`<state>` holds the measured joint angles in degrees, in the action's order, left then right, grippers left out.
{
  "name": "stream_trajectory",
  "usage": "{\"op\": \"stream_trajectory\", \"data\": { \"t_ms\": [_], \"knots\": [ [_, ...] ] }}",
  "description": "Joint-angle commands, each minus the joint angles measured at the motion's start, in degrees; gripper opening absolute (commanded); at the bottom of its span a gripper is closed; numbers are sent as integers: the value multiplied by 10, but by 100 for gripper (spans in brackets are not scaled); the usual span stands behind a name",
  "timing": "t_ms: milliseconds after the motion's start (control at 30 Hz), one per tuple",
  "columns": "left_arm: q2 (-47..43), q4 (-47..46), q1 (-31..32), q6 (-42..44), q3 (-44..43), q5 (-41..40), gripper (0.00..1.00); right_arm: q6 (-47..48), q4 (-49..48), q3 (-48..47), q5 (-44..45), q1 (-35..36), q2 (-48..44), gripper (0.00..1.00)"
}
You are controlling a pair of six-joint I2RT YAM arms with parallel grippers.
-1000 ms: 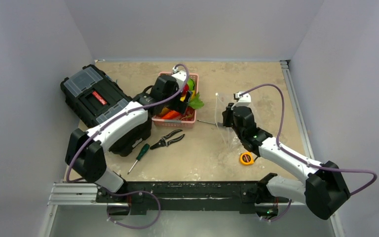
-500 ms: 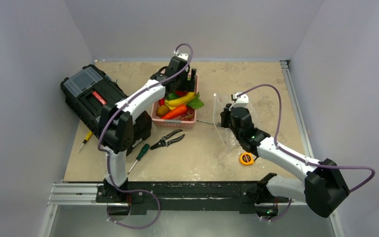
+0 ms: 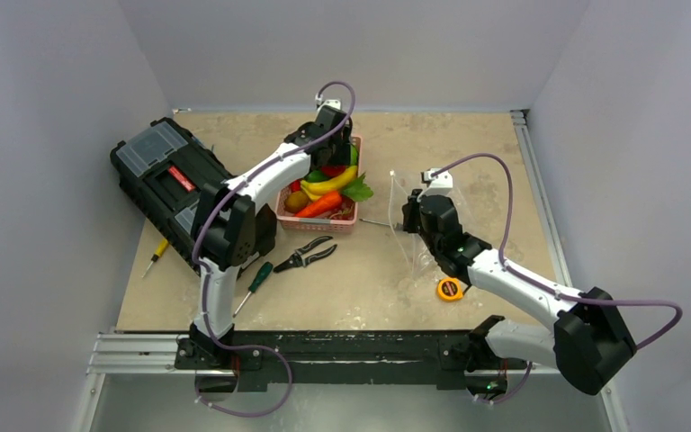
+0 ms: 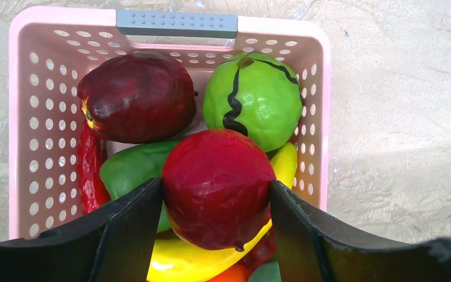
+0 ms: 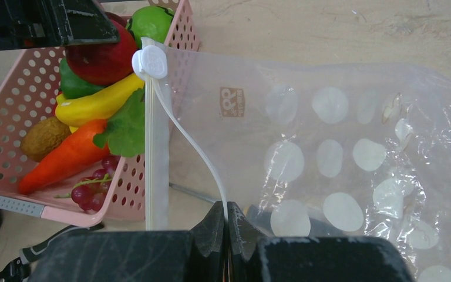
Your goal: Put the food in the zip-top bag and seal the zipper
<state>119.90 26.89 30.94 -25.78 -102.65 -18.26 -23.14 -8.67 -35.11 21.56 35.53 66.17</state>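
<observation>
Left jaws advanced, clasping fruit; zipper runs near-far, facing basket.

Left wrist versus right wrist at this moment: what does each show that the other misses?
Only the left wrist: the left tool flanking a round dark-red fruit on both sides, and a long red chilli. Only the right wrist: the clear polka-dot zip-top bag, its whitish zipper strip with a round slider, the right tool shut on the bag's mouth edge, purple grapes, a brown lumpy food. Both: the pink perforated plastic basket, the yellow banana, the striped green fruit, that dark-red fruit.
</observation>
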Motion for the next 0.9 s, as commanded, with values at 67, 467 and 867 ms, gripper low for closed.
{"op": "stream_trajectory", "data": {
  "t_ms": [67, 467, 867],
  "knots": [
    [-4, 20, 2, 2, -8, 28, 49, -2, -31, 6, 18, 0, -5, 0],
    [-189, 20, 2, 41, 69, 128, 27, -4, -32, 9, 15, 1, -13, 0],
    [-369, -90, 5, -83, 292, 413, 22, -17, -39, 6, -57, -20, -25, 0]
  ]
}}
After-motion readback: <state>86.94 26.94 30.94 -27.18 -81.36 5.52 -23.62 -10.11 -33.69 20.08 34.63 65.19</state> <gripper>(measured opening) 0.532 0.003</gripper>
